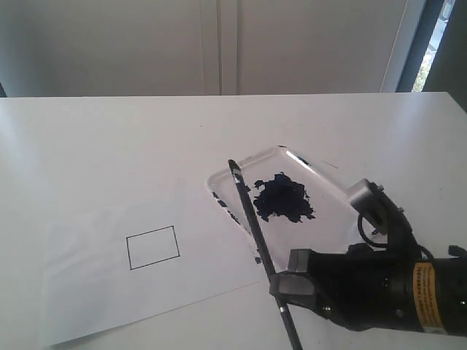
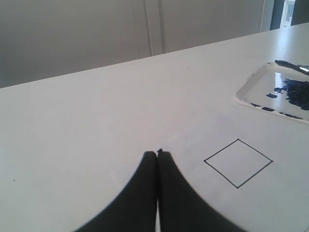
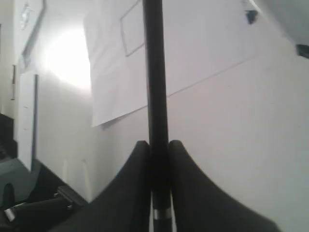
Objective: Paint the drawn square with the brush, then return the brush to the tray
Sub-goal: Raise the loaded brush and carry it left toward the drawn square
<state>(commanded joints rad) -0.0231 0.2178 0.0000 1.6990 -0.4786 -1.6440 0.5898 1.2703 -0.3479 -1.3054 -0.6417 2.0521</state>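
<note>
We see a pale grey panelled wall point(image 1: 109, 44) behind the tray, w/ a vertical seam in it. A dark-framed window strip point(image 1: 432, 44) lets in daylight at the far corner beyond the tray. The white table point(image 1: 109, 146) is smooth and evenly lit in the exterior view. The right wrist view catches a strong glare patch on it.

A white paper sheet point(image 1: 95, 284) lies flat just beside the tray. Their edges meet, but we can't tell which overlaps. The tray point(image 1: 325, 208) is white plastic w/ rounded corners, sitting on the table.

The R gripper point(image 1: 281, 283) sits at the tray's near corner, fingers pinching the brush point(image 1: 253, 219). The black handle slants across the tray's paper-side rim. A silver band point(image 3: 161, 213) shows behind the fingers.

The L gripper point(image 2: 158, 153) is pressed together, nothing in it. It's well apart from the tray, high over the white surface.

A dark blue paint blob point(image 1: 283, 198) sits mid-tray. The drawn square point(image 1: 153, 248) is on the paper near the tray, inside plain white. Blue specks point(image 1: 235, 216) dot the tray's paper-side rim.
</note>
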